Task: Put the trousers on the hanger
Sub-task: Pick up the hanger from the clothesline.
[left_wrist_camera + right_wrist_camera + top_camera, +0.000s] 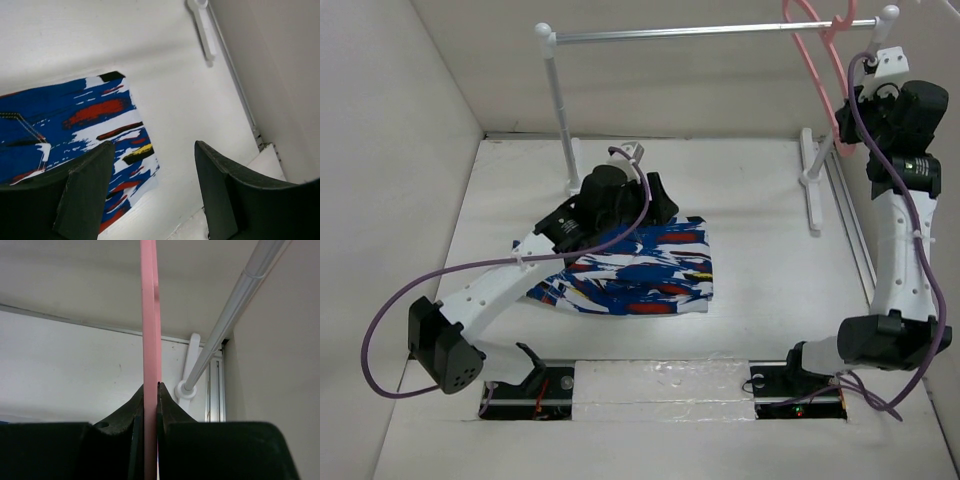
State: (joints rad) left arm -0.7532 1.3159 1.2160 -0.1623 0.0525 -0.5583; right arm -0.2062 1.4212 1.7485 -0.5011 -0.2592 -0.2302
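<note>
The trousers [635, 270], bright blue with white, red, black and yellow print, lie flat on the table in the top view. My left gripper [658, 197] hovers open over their far edge. In the left wrist view the trousers [70, 125] spread to the left, and the left gripper [150, 192] has their edge and bare table in view between its fingers [85, 195]. The pink hanger [817, 62] hangs by its hook from the rail at the top right. My right gripper [844, 138] is shut on its lower part. Seen from the right wrist, the right gripper [151, 390] clamps the hanger's thin bar [150, 315].
A silver rail [710, 32] on white posts spans the back of the table, with its left post [560, 110] behind the trousers. Its right foot [810, 180] lies near the right wall, where a track [850, 220] runs. The right post stands just right of the hanger.
</note>
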